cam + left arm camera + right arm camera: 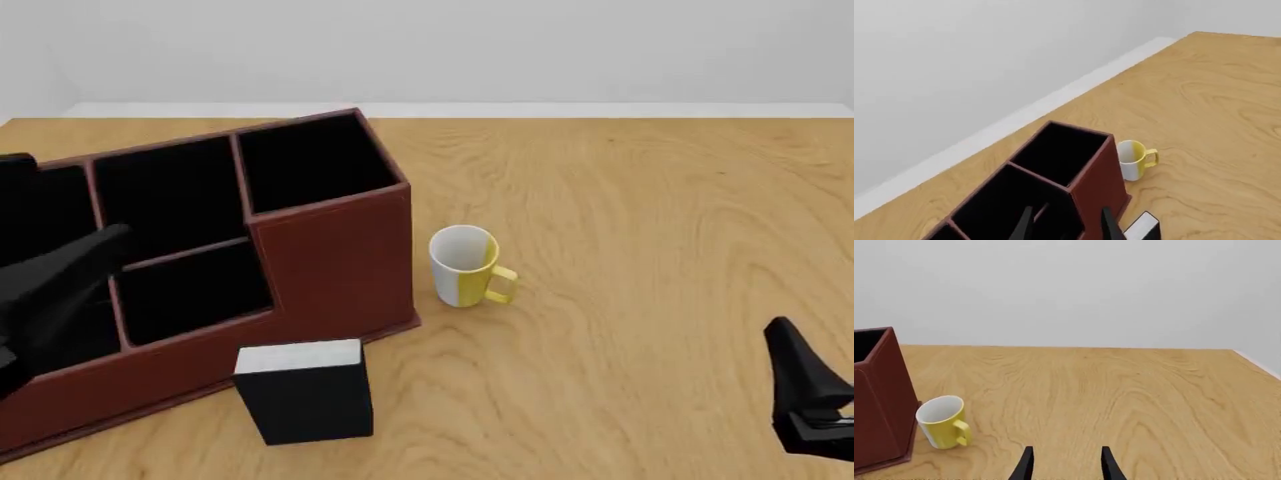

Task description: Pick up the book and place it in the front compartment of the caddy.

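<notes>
We look over the caddy [1081,175] and its black-lined slots; our left fingers [1024,225] hang apart above it, a yellow-and-white mug [1134,160] beside it, the book [1144,229] at its foot.

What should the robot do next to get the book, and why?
Probably swing the left gripper off the caddy and down toward the book. The book stands untouched on the table by the caddy's wall, the gripper's open fingers hover over the slots, and the right gripper is farther away.
</notes>
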Action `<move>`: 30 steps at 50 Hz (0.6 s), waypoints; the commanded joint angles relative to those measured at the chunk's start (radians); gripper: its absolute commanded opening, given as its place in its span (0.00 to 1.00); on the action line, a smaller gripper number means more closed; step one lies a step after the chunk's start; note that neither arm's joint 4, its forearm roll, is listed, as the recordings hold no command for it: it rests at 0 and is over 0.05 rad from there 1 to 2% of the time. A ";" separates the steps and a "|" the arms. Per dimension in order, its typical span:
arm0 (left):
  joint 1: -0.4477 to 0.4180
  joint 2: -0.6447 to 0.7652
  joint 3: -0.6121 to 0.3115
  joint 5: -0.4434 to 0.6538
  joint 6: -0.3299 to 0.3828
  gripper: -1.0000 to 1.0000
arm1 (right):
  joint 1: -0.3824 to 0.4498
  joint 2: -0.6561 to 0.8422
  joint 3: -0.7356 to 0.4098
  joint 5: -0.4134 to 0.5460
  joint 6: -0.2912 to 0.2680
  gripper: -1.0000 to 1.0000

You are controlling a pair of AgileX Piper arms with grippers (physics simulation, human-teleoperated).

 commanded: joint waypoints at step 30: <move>-0.229 0.548 -0.449 0.290 0.295 1.00 | 0.008 0.063 0.001 -0.049 -0.033 1.00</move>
